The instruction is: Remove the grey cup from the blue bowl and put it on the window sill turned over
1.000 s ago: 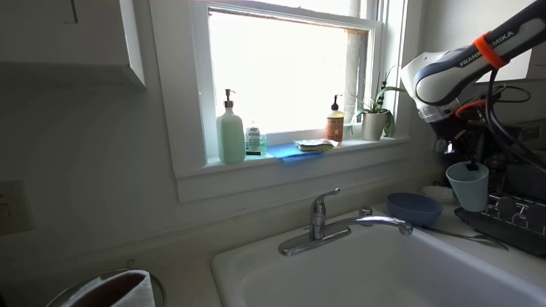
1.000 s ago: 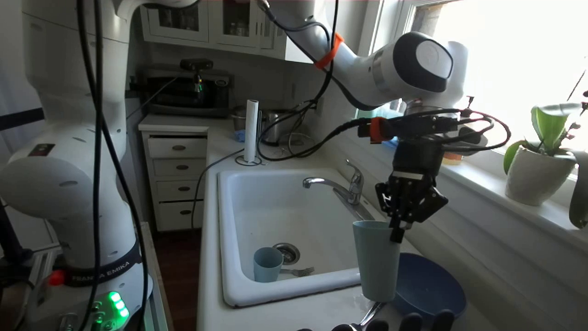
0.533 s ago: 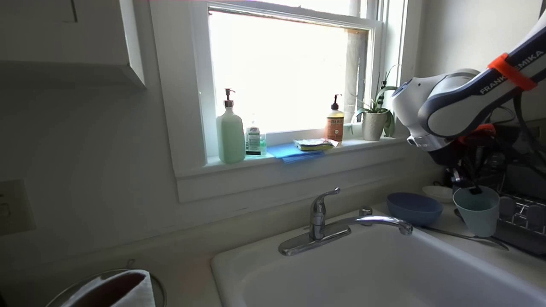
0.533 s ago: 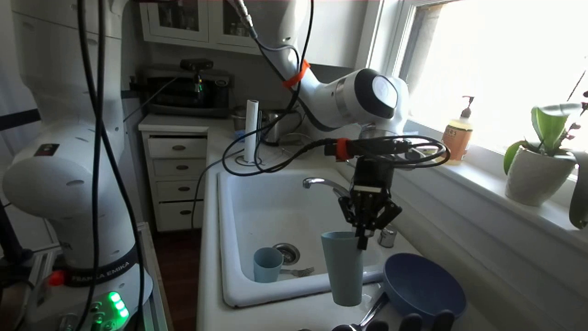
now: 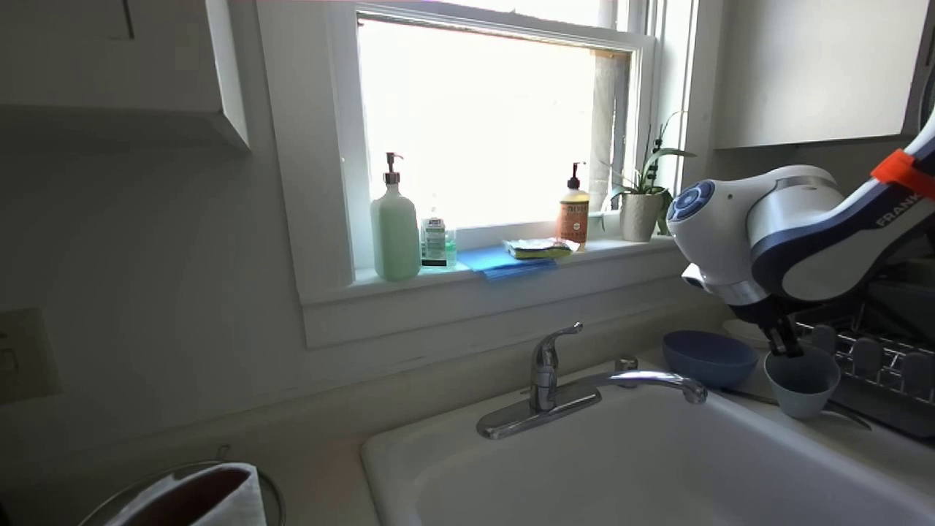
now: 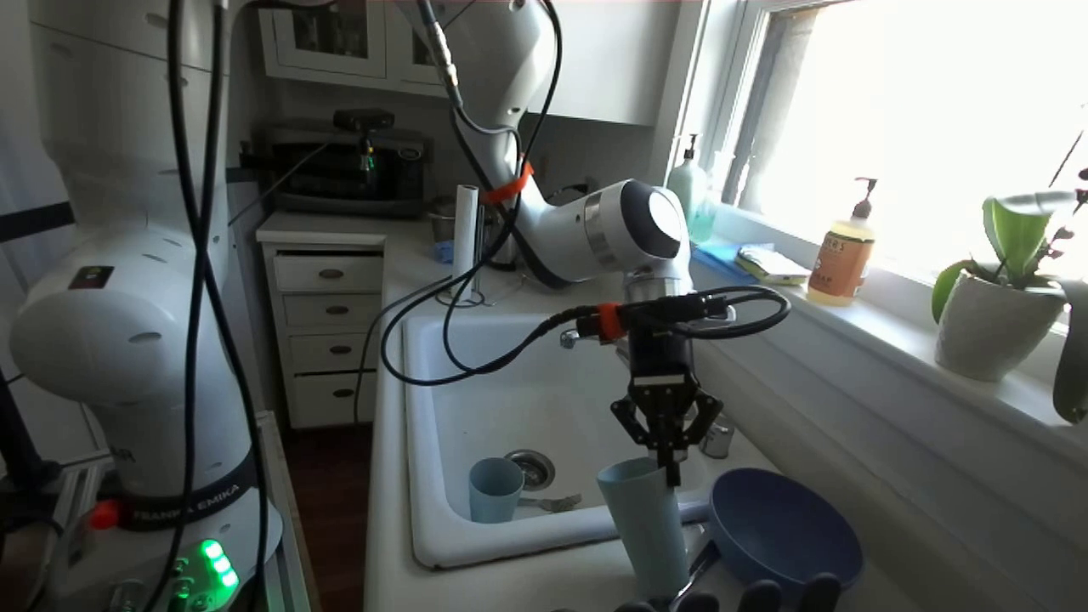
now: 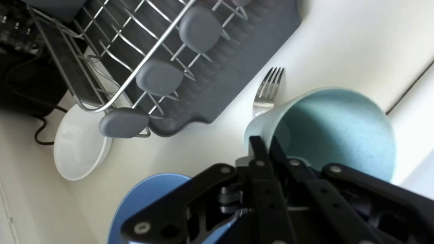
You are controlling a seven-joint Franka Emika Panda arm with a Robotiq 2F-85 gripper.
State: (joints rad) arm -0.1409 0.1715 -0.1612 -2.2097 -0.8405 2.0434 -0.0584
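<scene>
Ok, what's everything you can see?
cup: 1, grey-blue, in gripper
other cup: 1, bluish, sink
bowl: 1, blue, counter
rack: 1, grey, counter
dish: 1, white, by rack
forks: 2, silver, sink and counter
sill: 1, white, below window
sink: 1, white, below sill
faucet: 1, silver, sink
bottles: 3+, mixed, sill
plant: 1, green, sill
cloth: 1+, blue, sill
packet: 1, yellowish, sill
roll: 1, white, counter
cupboards: several, white, overhead
drawers: 4, white, far end
arm: 1, white, above counter
gripper: 1, black, on cup's rim
</scene>
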